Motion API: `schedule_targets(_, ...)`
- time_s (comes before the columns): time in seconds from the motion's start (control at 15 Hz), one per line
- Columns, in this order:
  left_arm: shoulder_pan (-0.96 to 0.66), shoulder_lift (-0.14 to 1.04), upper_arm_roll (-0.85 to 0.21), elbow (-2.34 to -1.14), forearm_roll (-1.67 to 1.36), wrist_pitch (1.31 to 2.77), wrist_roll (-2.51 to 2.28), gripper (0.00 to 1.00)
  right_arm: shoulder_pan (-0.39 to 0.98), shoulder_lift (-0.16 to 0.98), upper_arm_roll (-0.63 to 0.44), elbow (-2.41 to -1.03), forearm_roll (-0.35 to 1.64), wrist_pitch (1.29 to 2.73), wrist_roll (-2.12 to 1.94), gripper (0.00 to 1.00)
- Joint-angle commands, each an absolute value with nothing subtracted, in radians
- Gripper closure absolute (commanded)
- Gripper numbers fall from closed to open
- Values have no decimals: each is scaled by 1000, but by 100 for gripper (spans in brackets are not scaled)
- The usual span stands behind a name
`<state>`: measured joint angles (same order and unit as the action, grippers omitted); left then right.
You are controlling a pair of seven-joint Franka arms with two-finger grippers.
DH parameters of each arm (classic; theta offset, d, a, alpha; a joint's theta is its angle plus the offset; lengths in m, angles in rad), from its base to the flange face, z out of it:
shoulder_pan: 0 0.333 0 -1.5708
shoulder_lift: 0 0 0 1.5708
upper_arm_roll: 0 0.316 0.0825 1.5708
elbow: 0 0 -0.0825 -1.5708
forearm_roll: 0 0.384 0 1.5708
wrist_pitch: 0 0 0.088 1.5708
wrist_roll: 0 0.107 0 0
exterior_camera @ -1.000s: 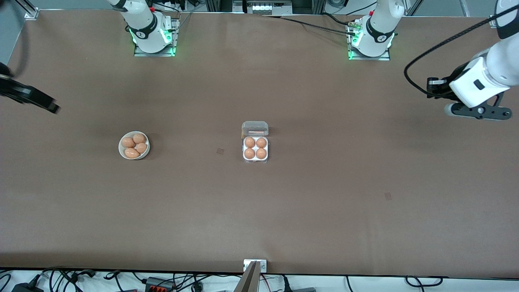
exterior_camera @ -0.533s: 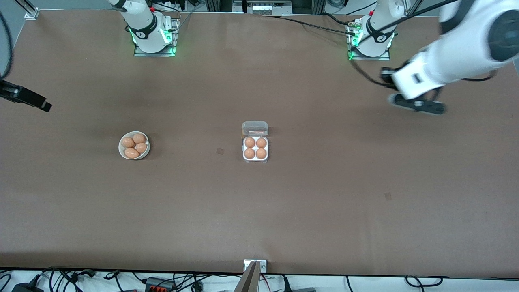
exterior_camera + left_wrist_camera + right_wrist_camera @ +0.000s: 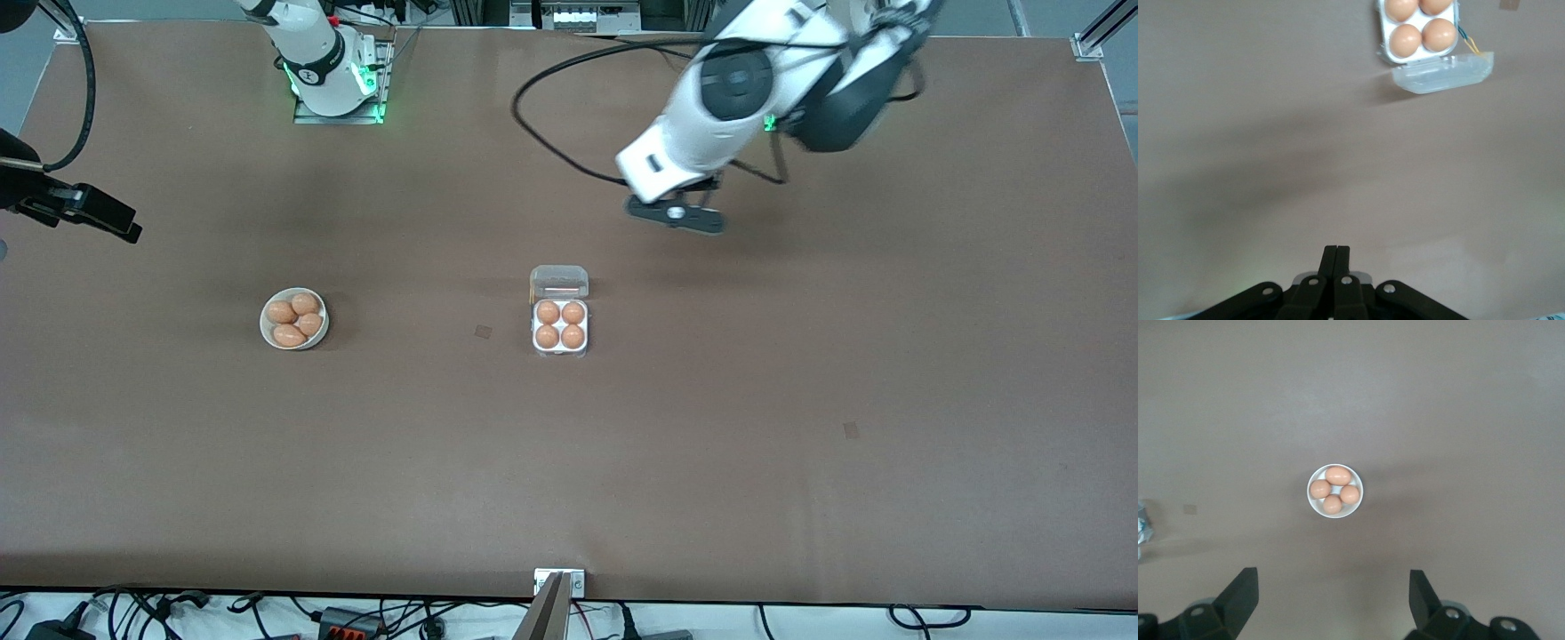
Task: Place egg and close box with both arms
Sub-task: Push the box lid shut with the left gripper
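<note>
The box sits mid-table with its clear lid hinged open and tilted up. An orange-brown egg fills every one of its round cells; which is the task's egg I cannot tell. My left gripper hangs shut and empty over bare table between the box and the left arm's base. In the left wrist view its fingertips meet, with the box and lid ahead. My right gripper is open at the right arm's end of the table, its open jaws empty.
A round white bowl with several more eggs stands toward the right arm's end, level with the box; it also shows in the right wrist view as a bowl. Both arm bases stand along the table's edge farthest from the front camera.
The left arm has swung in from the left arm's end of the table to a spot near the box, and its fingers finished closing. The right gripper shifted only slightly.
</note>
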<state>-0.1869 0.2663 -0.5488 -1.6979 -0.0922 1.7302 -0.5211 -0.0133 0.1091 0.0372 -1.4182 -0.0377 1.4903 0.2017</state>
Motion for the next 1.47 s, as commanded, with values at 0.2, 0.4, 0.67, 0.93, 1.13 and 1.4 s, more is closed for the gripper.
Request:
schedule_targets(0.2,-388,483,-548,-1681,170,1923,-797,99,-51,80,34,-1425,70,1497,196,0)
schedule_targets(0.4,-419,573,-548,-1680,293,2084,-908,99,-51,78,32,-1419,74,1490,196,0)
schedule_targets(0.67,-417,665,-535,-1677,457,2297,-989,99,-51,64,32,-1419,40,1488,195,0)
schedule_targets(0.93,-410,673,-508,-1643,617,2376,-1034,99,-51,55,31,-1422,25,1485,190,0)
schedule_targets(1.13,-402,649,-509,-1666,615,2341,-1039,99,-52,60,32,-1424,-1,1482,195,0)
schedule_targets(1.4,-397,574,-528,-1669,604,2082,-1011,99,-58,66,32,-1422,-3,1489,195,0)
